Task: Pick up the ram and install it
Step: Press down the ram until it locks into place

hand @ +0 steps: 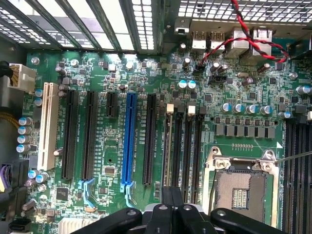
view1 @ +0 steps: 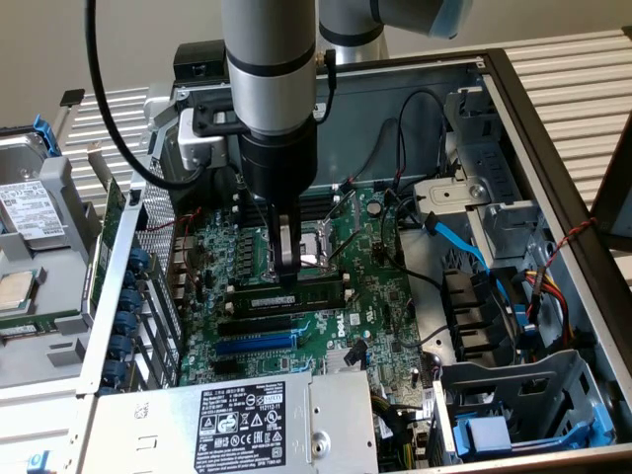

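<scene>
1. Grey slatted tabletop [view1: 583, 69] forms the background; on it lies an open computer case [view1: 553, 168] with its green motherboard [view1: 375, 296] facing up, a silver power supply [view1: 247, 420] along the near edge and a hard drive [view1: 30, 202] at the exterior view's left.

2. My gripper [view1: 286, 269] stands low over the board, fingers pressed together, their tips on the top edge of the ram [view1: 296, 295]. I judge this a press on the stick and not a grasp around it; nothing hangs between my fingers.

3. Progress, as I judge it: the pick-up is done, since the ram already stands on edge in a memory slot beside the bare processor socket [view1: 318, 247]. Whether it is fully seated, with its end latches closed, I cannot tell.

4. Appearance of the ram: a long, narrow, dark-green strip with dark chips and a pale label, running parallel to the empty black slots [view1: 259, 323] and the blue slot [view1: 257, 345] nearer the power supply.

5. From the wrist view, my closed gripper [hand: 171, 212] sits over the row of memory slots next to the socket [hand: 241, 192]; the stick shows there as a thin edge.
</scene>
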`<state>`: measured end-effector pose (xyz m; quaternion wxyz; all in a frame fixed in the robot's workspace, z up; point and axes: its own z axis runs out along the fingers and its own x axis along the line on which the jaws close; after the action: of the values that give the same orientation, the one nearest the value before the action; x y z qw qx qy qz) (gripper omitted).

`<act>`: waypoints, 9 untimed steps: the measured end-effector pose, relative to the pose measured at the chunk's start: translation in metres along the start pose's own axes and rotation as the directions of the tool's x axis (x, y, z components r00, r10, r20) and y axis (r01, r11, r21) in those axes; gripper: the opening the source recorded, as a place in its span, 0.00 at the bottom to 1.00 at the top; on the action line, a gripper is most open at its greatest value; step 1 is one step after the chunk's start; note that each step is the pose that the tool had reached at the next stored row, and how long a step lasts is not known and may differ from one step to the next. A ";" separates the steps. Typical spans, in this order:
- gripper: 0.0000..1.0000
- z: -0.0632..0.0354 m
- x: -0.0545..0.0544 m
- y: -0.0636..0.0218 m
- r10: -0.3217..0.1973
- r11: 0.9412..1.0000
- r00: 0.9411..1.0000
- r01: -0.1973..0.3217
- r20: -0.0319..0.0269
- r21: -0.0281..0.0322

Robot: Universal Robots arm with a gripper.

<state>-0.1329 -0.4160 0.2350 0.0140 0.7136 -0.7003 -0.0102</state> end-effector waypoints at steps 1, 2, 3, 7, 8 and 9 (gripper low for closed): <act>0.11 0.0000 0.000 0.0000 0.000 1.000 1.000 0.000 0.000 0.000; 0.11 0.0000 0.000 -0.0002 0.001 1.000 1.000 -0.001 0.000 0.000; 0.11 0.0002 0.000 -0.0002 0.001 1.000 1.000 -0.001 0.000 0.000; 0.11 0.0010 0.000 -0.0003 0.002 1.000 1.000 -0.002 0.001 0.001; 0.11 0.0014 0.000 -0.0003 0.002 1.000 1.000 -0.002 0.002 0.002; 0.11 0.0019 0.000 -0.0003 0.002 1.000 1.000 -0.002 0.003 0.002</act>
<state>-0.1326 -0.4162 0.2331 0.0124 0.7127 -0.7012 -0.0103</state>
